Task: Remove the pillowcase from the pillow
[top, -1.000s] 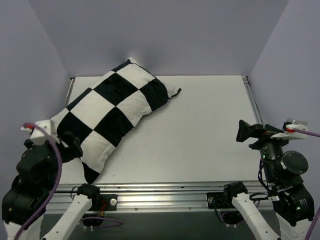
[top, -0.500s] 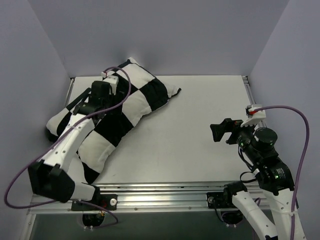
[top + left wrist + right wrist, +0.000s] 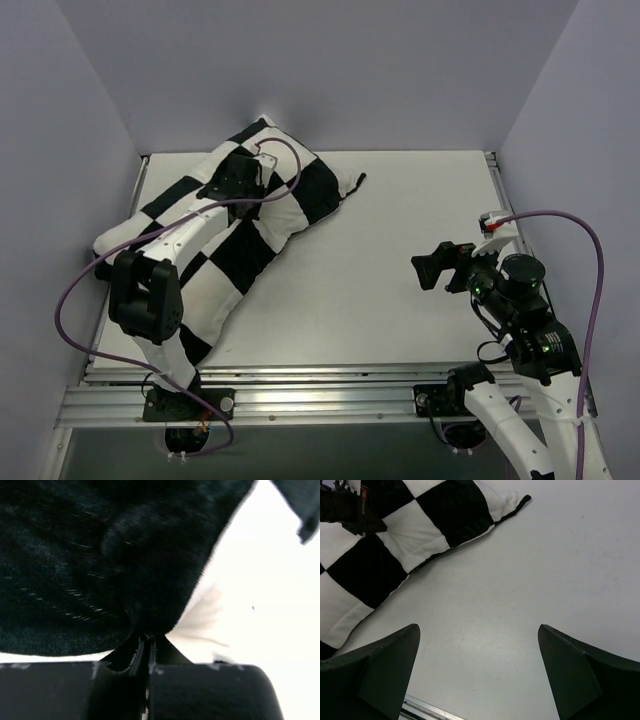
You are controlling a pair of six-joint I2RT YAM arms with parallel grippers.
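Pinching pillowcase (image 3: 240, 250) fabric, left gripper (image 3: 146, 639) clamped; right gripper (image 3: 477, 628) splayed over table (image 3: 400, 220), well apart

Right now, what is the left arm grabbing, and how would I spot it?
Look at the left side of the white table, where one long stuffed shape lies slantwise toward the far corner. That is the pillowcase, pinched by the left tool near its far end. Its big black and white squares set it apart; the table around it is plain.

Top camera looks down from behind; left wrist camera sits against the black-and-white checked fabric pillowcase (image 3: 75, 555); right wrist camera views it obliquely.
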